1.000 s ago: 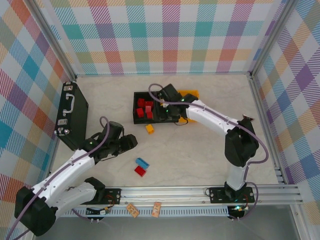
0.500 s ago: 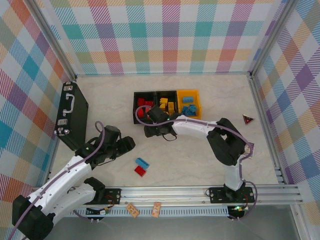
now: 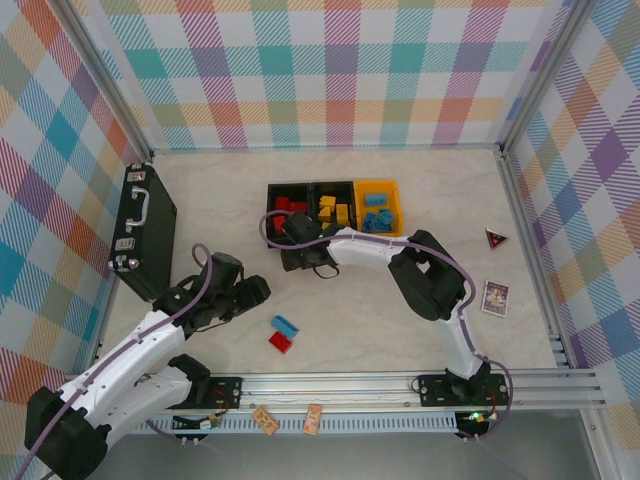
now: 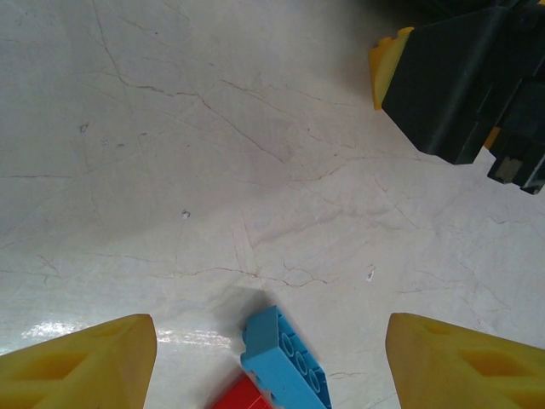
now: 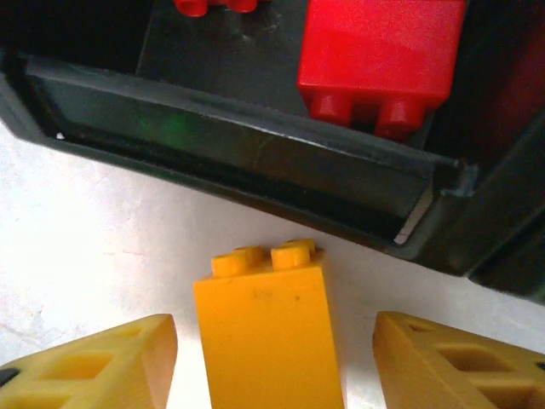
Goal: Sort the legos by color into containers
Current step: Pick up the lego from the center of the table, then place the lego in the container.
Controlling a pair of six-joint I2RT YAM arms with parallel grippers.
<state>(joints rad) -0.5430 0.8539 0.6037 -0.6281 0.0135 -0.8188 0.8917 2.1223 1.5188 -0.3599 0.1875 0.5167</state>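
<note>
Right gripper [image 5: 277, 358]: jaws open either side of yellow brick [image 5: 266, 328], gap on both sides, nothing gripped. Brick lies on side at 6 o'clock of black bin of reds [image 5: 255, 158], studs just short of its front wall.

Risks:
- uneven closing twists brick or pushes it against wall
- finger catches bin rim on lift
- nearest bin is red one; yellows' bin [image 3: 333, 185] at 1 o'clock, so early release means wrong colour

Left gripper [image 3: 258, 291]: wide open, empty. Blue brick [image 3: 285, 325] and red brick [image 3: 280, 342] touching, at 5 o'clock of it; grabbing both together likely.
</note>
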